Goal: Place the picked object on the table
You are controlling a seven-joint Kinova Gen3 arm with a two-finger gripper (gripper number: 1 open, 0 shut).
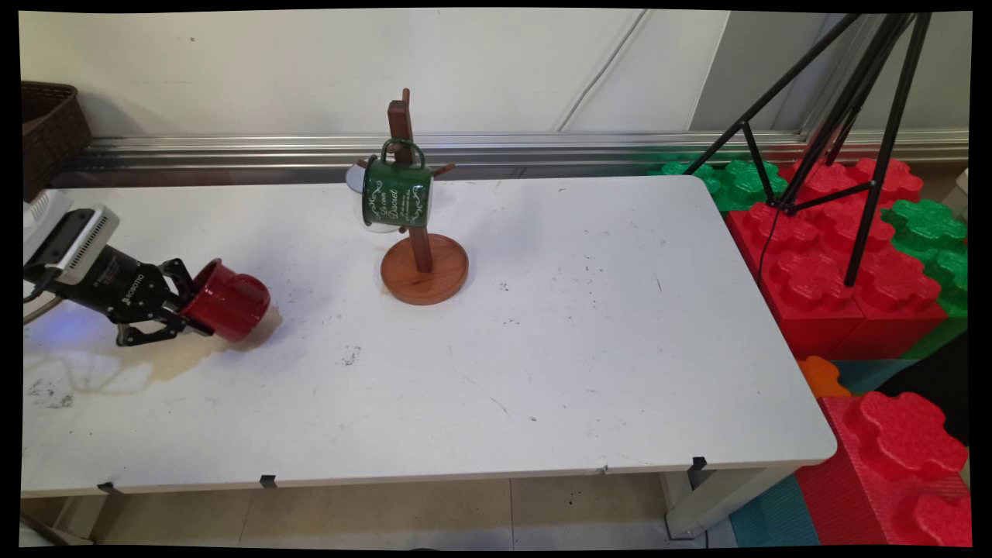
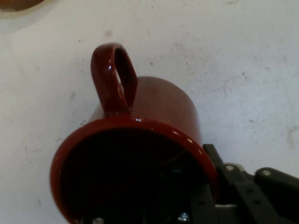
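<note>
Red mug is what you have in the gripper at the desk's left side: it lies tilted on its side, mouth toward the hand, base pointing right toward the desk's middle. In the hand view you see the mug from its open mouth, handle sticking up in that picture, with one finger inside the mouth and the other outside the wall, so the jaws are clamped on its rim. You cannot tell from either view whether the mug's lower side touches the desk or hangs just above it.

You have three mugs in sight, counting the red one. One green enamel mug with white lettering hangs by its handle on the single wooden mug tree, which stands upright on its round base near the desk's far middle, well apart from the gripper. One white mug hangs behind the green one, mostly hidden.

A brownish shadow falls on the desk just beside the red mug. One dark basket sits at the far left. One black tripod stands on red and green foam blocks right of the desk.
</note>
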